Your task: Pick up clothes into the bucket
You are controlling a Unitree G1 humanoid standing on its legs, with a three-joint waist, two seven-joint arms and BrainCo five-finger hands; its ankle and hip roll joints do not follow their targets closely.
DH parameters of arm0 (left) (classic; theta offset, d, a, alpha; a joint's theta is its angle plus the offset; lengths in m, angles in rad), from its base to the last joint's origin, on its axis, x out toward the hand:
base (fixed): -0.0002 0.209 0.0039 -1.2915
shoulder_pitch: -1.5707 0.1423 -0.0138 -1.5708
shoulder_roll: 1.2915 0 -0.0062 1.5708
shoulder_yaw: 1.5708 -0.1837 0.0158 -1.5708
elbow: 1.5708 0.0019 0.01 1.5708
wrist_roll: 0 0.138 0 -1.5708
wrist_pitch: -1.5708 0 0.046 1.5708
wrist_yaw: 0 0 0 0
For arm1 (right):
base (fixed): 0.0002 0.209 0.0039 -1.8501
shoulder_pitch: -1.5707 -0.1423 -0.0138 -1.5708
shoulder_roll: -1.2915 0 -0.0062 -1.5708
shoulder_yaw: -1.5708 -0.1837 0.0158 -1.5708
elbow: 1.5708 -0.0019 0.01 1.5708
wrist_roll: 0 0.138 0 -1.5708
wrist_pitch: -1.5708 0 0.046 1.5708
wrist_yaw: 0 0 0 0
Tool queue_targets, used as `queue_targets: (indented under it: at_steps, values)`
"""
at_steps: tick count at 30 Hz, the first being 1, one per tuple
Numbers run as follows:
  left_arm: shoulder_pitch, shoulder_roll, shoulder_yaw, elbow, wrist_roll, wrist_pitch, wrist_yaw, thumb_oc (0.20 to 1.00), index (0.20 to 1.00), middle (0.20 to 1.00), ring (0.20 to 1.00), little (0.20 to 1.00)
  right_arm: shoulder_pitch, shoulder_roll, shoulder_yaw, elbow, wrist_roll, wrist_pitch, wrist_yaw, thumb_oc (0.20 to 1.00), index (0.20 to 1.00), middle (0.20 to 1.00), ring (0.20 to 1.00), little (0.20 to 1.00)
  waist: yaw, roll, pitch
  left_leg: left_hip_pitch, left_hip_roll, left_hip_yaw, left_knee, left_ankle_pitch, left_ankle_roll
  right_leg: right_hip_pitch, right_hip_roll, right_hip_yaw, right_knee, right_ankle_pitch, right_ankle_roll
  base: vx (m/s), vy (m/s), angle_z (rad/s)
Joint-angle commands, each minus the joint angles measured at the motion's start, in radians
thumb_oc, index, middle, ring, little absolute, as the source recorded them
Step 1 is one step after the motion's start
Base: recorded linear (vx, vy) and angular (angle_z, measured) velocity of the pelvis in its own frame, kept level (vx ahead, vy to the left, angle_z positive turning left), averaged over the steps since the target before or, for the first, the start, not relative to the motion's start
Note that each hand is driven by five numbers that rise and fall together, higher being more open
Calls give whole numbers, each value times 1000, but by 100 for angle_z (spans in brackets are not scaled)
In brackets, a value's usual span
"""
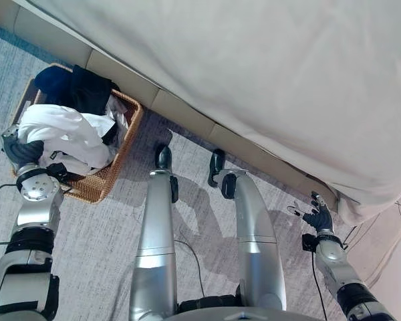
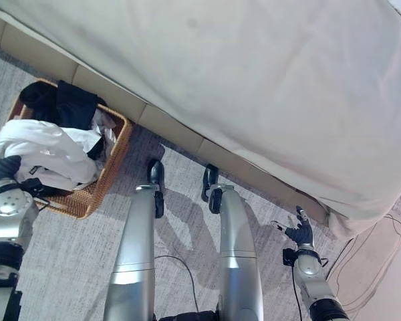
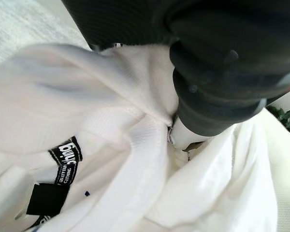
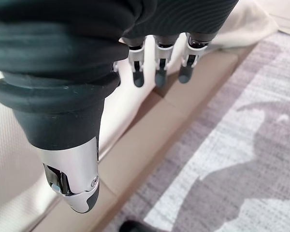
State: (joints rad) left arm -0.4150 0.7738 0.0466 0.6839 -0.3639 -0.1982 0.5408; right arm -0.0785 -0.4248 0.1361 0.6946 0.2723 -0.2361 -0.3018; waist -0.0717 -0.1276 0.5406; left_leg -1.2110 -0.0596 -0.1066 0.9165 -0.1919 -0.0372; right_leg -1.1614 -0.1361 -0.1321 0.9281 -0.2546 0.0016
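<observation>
- White cloth, a bunched white garment (image 1: 63, 134), is lying heaped across the woven basket (image 1: 123, 144), spilling over the basket's rim on the side nearest my left arm.
- Dark clothes (image 1: 77, 87) are sitting in the basket too, at the end of it nearest the bed, touching the white garment.
- My left hand (image 1: 17, 148) is holding the white garment at the basket's near corner; in my left wrist view the white fabric, with a black label (image 3: 66, 158) sewn on it, is crowding right up against the hand's dark cover, and my fingers are buried in the cloth, so I cannot tell whether they are curled or straight.
- The basket is standing on the grey carpet (image 1: 100, 234), just beside the beige base of the bed (image 1: 187, 110).
- A cream bedspread (image 1: 254, 73) is hanging over that base, well away from the basket's clothes.
- My right hand (image 1: 317, 215) is hovering far from the basket, near the bedspread's hanging corner, with its fingers (image 4: 158, 72) straight and spread, holding nothing.
</observation>
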Motion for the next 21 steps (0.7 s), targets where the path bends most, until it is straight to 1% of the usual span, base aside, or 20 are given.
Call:
queue_targets:
  at_steps: [1, 3, 4, 5, 8, 11, 14, 16, 17, 19, 21]
  values:
    - [25, 44, 5, 37, 44, 18, 38, 1000, 1000, 1000, 1000, 1000, 34, -21, 25, -9, 42, -29, -30, 1000, 1000, 1000, 1000, 1000, -6, -22, -21, 34, -8, 10, 18, -40, 50, 52, -37, 39, -49, 59, 72, 31, 18, 2]
    - [7, 40, -5, 85, 45, 54, 27, 1000, 1000, 1000, 1000, 1000, 29, -22, 31, -2, 48, -18, -28, 1000, 1000, 1000, 1000, 1000, -6, -24, -21, 31, -9, 10, 19, -42, 53, 51, -37, 37, -56, 61, 74, 24, 18, 2]
    - [5, 34, -5, 87, 72, 94, 27, 1000, 1000, 1000, 1000, 1000, 33, -22, 32, -7, 46, -7, -26, 1000, 1000, 1000, 1000, 1000, -6, -24, -21, 31, -10, 10, 18, -44, 57, 51, -38, 35, -62, 65, 76, 46, 32, 4]
    - [6, 28, 0, 82, 72, 103, 37, 1000, 1000, 1000, 1000, 1000, 34, -19, 32, -11, 43, -1, -25, 1000, 1000, 1000, 1000, 1000, -6, -26, -21, 31, -11, 9, 16, -44, 59, 53, -36, 35, -67, 67, 76, 36, 29, 4]
    - [3, 11, 14, 69, 55, 106, 44, 1000, 1000, 1000, 1000, 1000, 21, -14, 38, -9, 49, 12, -17, 1000, 1000, 1000, 1000, 1000, -4, -29, -21, 39, -9, 8, 2, -42, 62, 62, -32, 37, -93, 78, 79, 16, 10, 3]
    - [15, 9, 22, 72, 66, 112, 40, 1000, 1000, 1000, 1000, 1000, 15, -13, 43, -11, 50, 14, -10, 1000, 1000, 1000, 1000, 1000, -3, -32, -21, 51, -7, 8, -8, -40, 64, 73, -29, 40, -110, 84, 78, -2, 12, -1]
    - [34, -3, 39, 96, 94, 135, 41, 1000, 1000, 1000, 1000, 1000, -7, -16, 52, 0, 47, 19, 4, 1000, 1000, 1000, 1000, 1000, -4, -30, -21, 106, 2, 15, -61, -28, 68, 120, -16, 48, -179, 112, 81, -14, 33, -14]
    - [35, -5, 43, 106, 96, 136, 43, 1000, 1000, 1000, 1000, 1000, -11, -16, 54, 1, 47, 20, 7, 1000, 1000, 1000, 1000, 1000, -4, -30, -21, 123, 5, 17, -77, -22, 67, 133, -13, 50, -194, 118, 82, -13, 23, -15]
    - [45, -8, 49, 111, 117, 140, 47, 1000, 1000, 1000, 1000, 1000, -13, -11, 52, 4, 43, 21, 10, 1000, 1000, 1000, 1000, 1000, -4, -24, -21, 156, 8, 23, -107, -12, 65, 161, -10, 52, -219, 125, 84, -14, 16, -14]
    - [54, -13, 52, 119, 125, 140, 51, 1000, 1000, 1000, 1000, 1000, -13, -10, 52, 6, 39, 22, 12, 1000, 1000, 1000, 1000, 1000, -3, -20, -21, 177, 10, 27, -125, -7, 65, 176, -8, 55, -234, 129, 84, -16, 11, -10]
    - [86, -38, 61, 86, 144, 135, 55, 1000, 1000, 1000, 1000, 1000, -13, -5, 47, 14, 33, 27, 11, 1000, 1000, 1000, 1000, 1000, 4, -7, -21, 231, 11, 33, -171, 8, 61, 222, -8, 58, -268, 137, 84, -20, -4, -13]
